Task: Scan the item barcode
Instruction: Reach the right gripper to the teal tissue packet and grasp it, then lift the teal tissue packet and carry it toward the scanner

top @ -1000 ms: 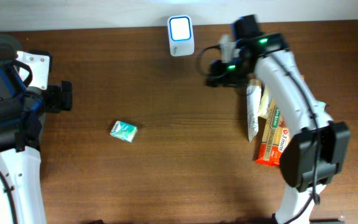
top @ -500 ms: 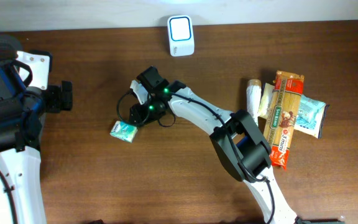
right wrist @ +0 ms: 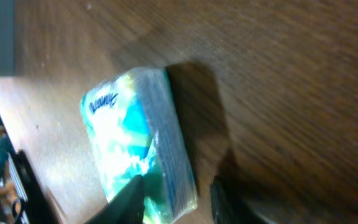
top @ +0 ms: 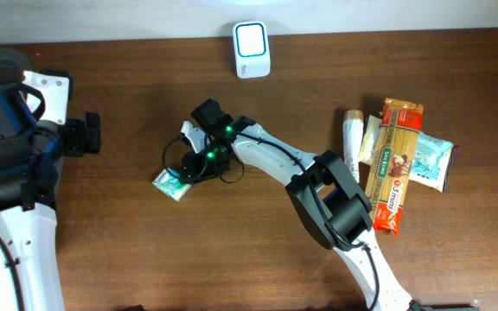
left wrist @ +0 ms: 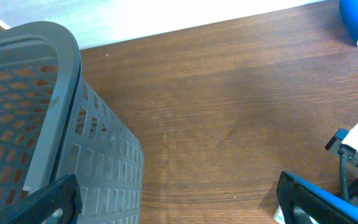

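We are looking down on a brown wooden table (top: 258,250). In the left wrist view a grey slotted basket (left wrist: 55,124) is filling the left side. The left arm (top: 15,164) is sitting at the table's left edge, and its gripper (left wrist: 179,211) is gaping wide with only bare wood between the jaws. The right arm (top: 271,160) is stretching across the middle toward the left. At the right a pile of groceries is lying together, with a long orange pasta box (top: 393,164) on top. The white scanner (top: 252,50) with its lit face is standing at the far edge, well apart from the item. The item, a small green-and-teal packet (top: 172,183), is lying flat on the wood left of centre. The right gripper (right wrist: 173,202) is sitting over the packet's end with its jaws apart on either side. We are seeing a dark gap beside one finger (right wrist: 225,199), so it is not clamping the packet.
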Robot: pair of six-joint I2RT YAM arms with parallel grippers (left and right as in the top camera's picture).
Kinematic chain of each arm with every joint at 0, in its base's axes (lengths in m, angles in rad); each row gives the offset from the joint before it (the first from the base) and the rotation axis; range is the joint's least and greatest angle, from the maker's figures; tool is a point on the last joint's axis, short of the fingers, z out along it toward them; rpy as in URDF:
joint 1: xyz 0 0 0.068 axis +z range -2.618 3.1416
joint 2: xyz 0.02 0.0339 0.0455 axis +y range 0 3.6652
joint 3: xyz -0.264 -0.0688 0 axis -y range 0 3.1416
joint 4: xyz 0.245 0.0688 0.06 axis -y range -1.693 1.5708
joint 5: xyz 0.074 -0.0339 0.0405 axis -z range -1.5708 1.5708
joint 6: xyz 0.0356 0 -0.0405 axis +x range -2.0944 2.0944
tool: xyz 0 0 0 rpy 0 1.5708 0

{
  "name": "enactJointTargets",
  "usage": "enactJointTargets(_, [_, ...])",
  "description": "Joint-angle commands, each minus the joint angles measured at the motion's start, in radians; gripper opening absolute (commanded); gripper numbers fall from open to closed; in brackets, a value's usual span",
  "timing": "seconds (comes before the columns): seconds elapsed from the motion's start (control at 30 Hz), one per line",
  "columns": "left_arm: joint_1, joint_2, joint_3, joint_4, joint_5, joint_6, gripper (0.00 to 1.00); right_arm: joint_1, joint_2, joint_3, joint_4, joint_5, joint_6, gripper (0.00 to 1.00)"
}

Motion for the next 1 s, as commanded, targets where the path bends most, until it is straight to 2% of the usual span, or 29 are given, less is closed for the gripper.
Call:
enactJointTargets(0.0, [0.003,0.001,0.004,0.002,0.010,0.012,0.99,0.008,0.026,-0.003,-0.004,-0.043,0.004,0.40])
enactJointTargets(0.2, [0.003,0.001,0.004,0.002,0.010,0.012,0.99,0.010,0.026,-0.003,-0.056,-0.039,0.004,0.38])
enactJointTargets(0.27, [0.003,0.001,0.004,0.002,0.010,0.012,0.99,0.018,0.033,-0.003,-0.067,0.014,0.005,0.34])
enactJointTargets(0.47, [0.004,0.001,0.004,0.002,0.010,0.012,0.99,0.064,0.034,-0.003,-0.016,0.102,0.005,0.33])
enactJointTargets(0.5, [0.003,0.001,0.004,0.002,0.010,0.012,0.99,0.069,0.034,-0.003,-0.015,0.117,0.005,0.26])
enactJointTargets(0.53, [0.003,0.001,0.004,0.002,0.010,0.012,0.99,0.074,0.034,-0.003,-0.018,0.120,0.005,0.11])
enactJointTargets(0.57, [0.004,0.001,0.004,0.002,0.010,0.012,0.99,0.074,0.034,-0.003,-0.023,0.118,0.005,0.04])
enactJointTargets(0.7, [0.003,0.001,0.004,0.002,0.010,0.012,0.99,0.019,0.005,0.021,-0.126,-0.044,-0.013,0.04])
enactJointTargets(0.77, [0.003,0.001,0.004,0.002,0.010,0.012,0.99,-0.077,-0.089,0.033,-0.256,-0.168,-0.150,0.04])
enactJointTargets(0.97, [0.004,0.001,0.004,0.002,0.010,0.012,0.99,-0.239,-0.286,0.032,-0.525,-0.418,-0.500,0.04])
